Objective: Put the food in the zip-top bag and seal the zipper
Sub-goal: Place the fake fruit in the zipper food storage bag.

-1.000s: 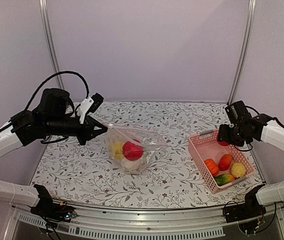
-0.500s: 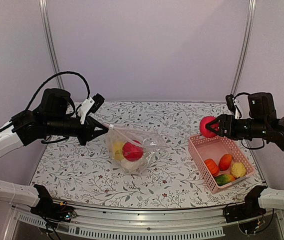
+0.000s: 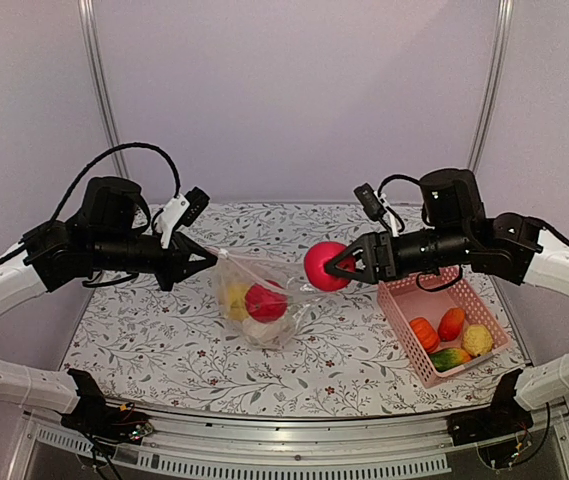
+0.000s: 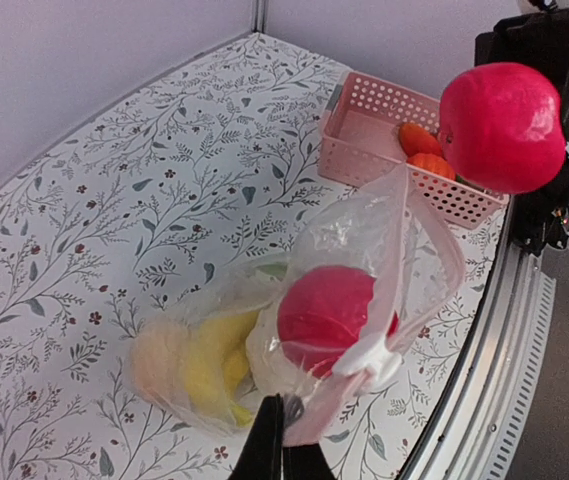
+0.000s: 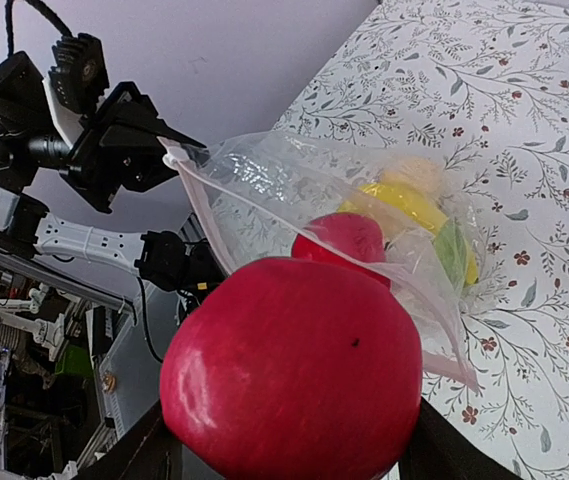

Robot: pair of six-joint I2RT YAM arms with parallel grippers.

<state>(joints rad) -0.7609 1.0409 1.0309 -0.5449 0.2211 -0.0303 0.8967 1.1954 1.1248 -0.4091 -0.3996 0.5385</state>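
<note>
Inside the bag (image 3: 294, 280) sit several food pieces (image 3: 264, 302); right jaws pinch a red fruit (image 3: 325, 266) beside its mouth, left jaws pinch its unsealed zipper (image 4: 369, 362); basket (image 3: 394, 290) right of it holds more.

Bag (image 3: 296, 283), open zipper (image 4: 316, 405) pinched in left jaws, holds a red fruit (image 4: 326, 305) and banana (image 4: 209, 360); second red fruit (image 3: 326, 266) sits between right jaws.

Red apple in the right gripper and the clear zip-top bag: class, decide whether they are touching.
Apart. In the left wrist view the red apple hangs beyond the zip-top bag, with the pink basket showing in the gap between them.
</note>
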